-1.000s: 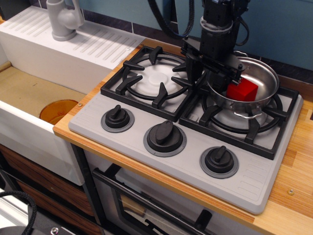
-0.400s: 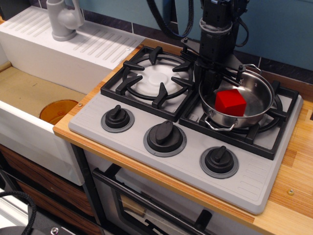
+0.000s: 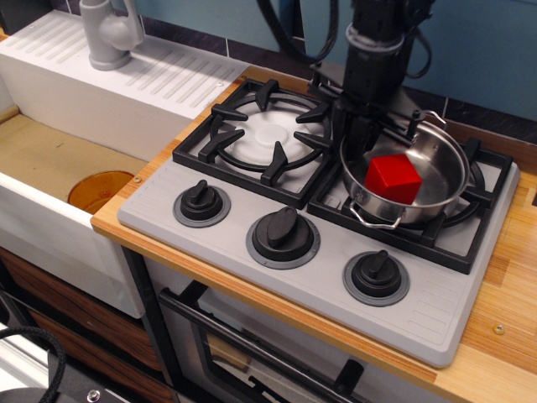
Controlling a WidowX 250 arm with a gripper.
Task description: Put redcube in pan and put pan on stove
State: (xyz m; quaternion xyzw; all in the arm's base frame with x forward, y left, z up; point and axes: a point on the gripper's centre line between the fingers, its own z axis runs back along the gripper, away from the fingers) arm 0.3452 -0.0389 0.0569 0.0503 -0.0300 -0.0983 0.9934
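My gripper (image 3: 362, 138) reaches down at the upper right of the frame, its jaws clamped on the left rim of the pan (image 3: 440, 168). The pan sits tilted on the stove's (image 3: 336, 277) right burner grate (image 3: 470, 220). The redcube (image 3: 393, 178) lies inside it, just right of my gripper.

the redcube (image 3: 393, 178) lay inside the pan (image 3: 436, 180), which sat tilted on the stove's (image 3: 252, 264) right burner, the gripper (image 3: 359, 138) at its left rim.
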